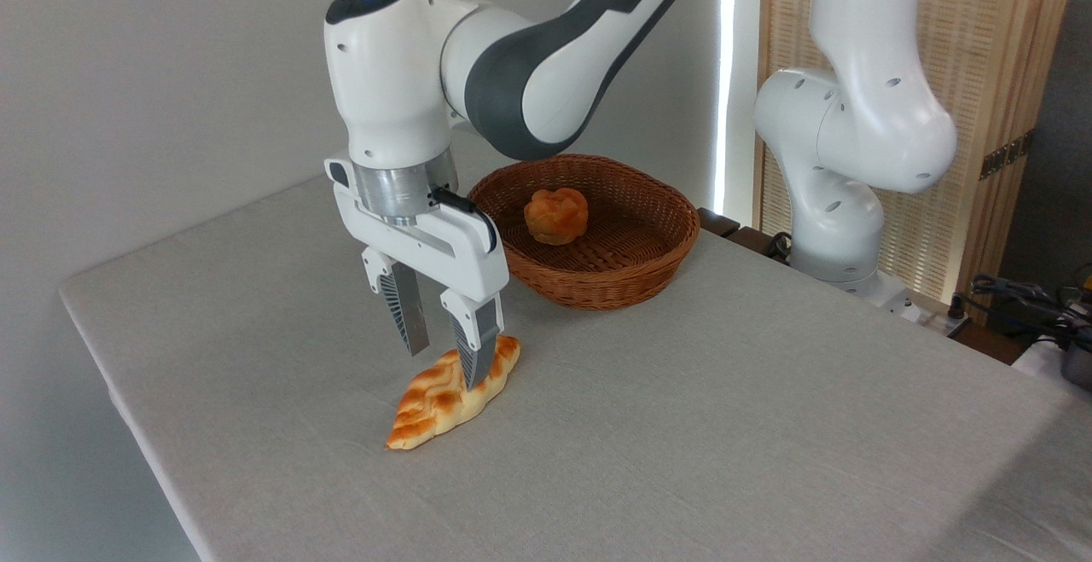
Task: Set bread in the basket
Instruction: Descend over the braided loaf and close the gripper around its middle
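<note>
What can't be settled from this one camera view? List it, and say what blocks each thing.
- The strip of the bread behind the front finger of the gripper: the finger covers it, so contact cannot be told.
- The tip of the rear finger: whether it reaches the table or stops above it.
- The basket floor near the front: its own rim hides it.
- The underside of the bun.

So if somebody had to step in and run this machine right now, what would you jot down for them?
Gripper: open, fingers straddling the braided loaf near its far end, not closed on it.
Braided loaf: flat on the table, in front of the wicker basket, apart from it.
Basket: holds one small round bun.
Done: approach.
Left: close, lift, carry the loaf to the basket, release.
</note>
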Robot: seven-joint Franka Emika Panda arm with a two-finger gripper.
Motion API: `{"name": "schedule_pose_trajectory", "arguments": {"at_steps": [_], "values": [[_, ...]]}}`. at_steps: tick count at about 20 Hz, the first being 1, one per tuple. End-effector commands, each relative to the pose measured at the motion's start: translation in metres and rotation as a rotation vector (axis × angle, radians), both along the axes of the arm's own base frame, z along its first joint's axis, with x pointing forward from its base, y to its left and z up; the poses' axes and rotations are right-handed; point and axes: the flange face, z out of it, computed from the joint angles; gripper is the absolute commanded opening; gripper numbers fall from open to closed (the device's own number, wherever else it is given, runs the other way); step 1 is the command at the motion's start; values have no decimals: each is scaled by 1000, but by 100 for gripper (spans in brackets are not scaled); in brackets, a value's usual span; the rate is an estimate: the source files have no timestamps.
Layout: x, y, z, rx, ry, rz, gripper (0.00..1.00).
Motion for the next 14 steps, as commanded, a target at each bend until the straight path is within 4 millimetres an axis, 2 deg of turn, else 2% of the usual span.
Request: {"name": "schedule_pose_trajectory", "arguments": {"at_steps": [1, 8, 10, 14], "values": [[-3, 1, -6, 82, -24, -28, 100], [-8, -6, -27, 90, 11, -43, 100], [-8, -8, -34, 89, 11, -50, 85], [-10, -11, -35, 90, 14, -65, 25]]}}
